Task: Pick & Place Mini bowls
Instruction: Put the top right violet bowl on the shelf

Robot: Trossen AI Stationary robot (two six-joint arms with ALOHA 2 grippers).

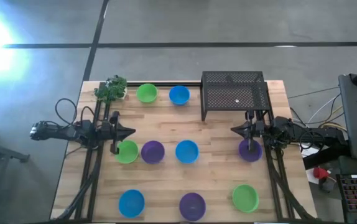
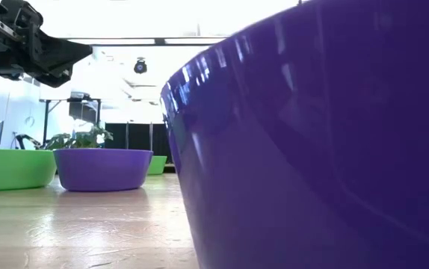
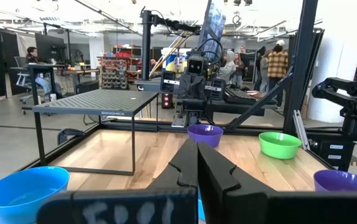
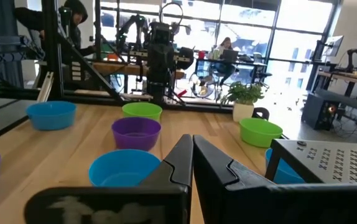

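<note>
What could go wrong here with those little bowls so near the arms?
The left gripper, shut, hangs right by a green bowl; a careless descent could knock it into the purple bowl beside it. The right gripper, also shut, sits beside the mesh rack and could clip it when swinging.

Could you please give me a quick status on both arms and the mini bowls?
Left pincer shut, empty, by green bowl. Right pincer shut, empty, near purple bowl. Mesh rack stands behind it.
</note>
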